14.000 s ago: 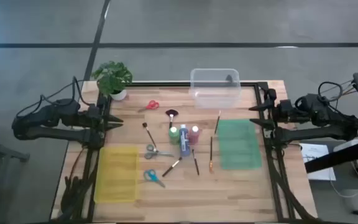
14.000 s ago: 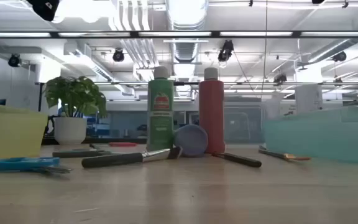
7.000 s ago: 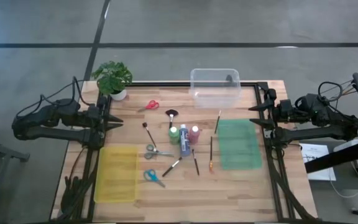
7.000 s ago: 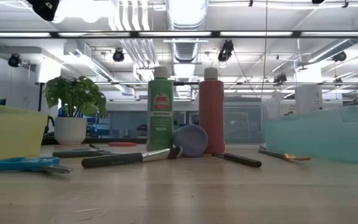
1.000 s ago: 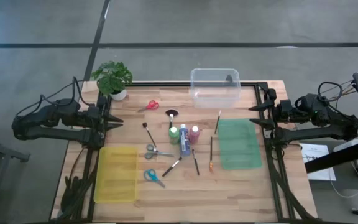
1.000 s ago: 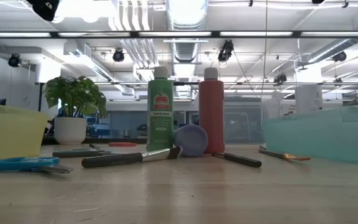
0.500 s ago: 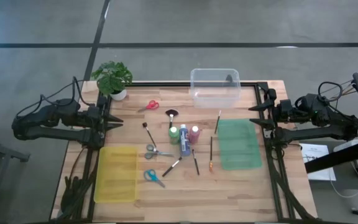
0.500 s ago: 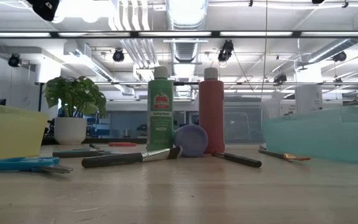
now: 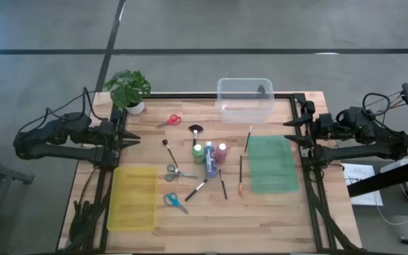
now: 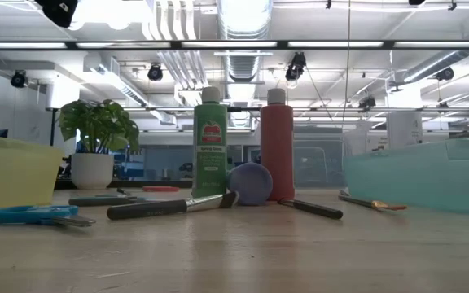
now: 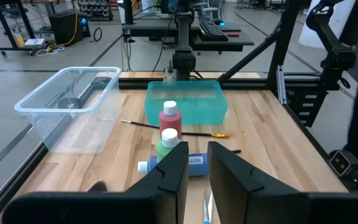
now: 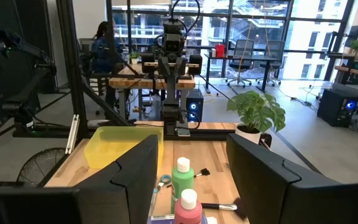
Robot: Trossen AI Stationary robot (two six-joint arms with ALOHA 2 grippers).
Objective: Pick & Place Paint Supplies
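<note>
Left gripper (image 11: 196,163) narrowly parted, right gripper (image 12: 191,163) wide, both empty.

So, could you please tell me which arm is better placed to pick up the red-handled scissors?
Probably left: the red-handled scissors lie on the table's left half, close to the left gripper, which holds nothing; the right gripper waits across the table.
</note>
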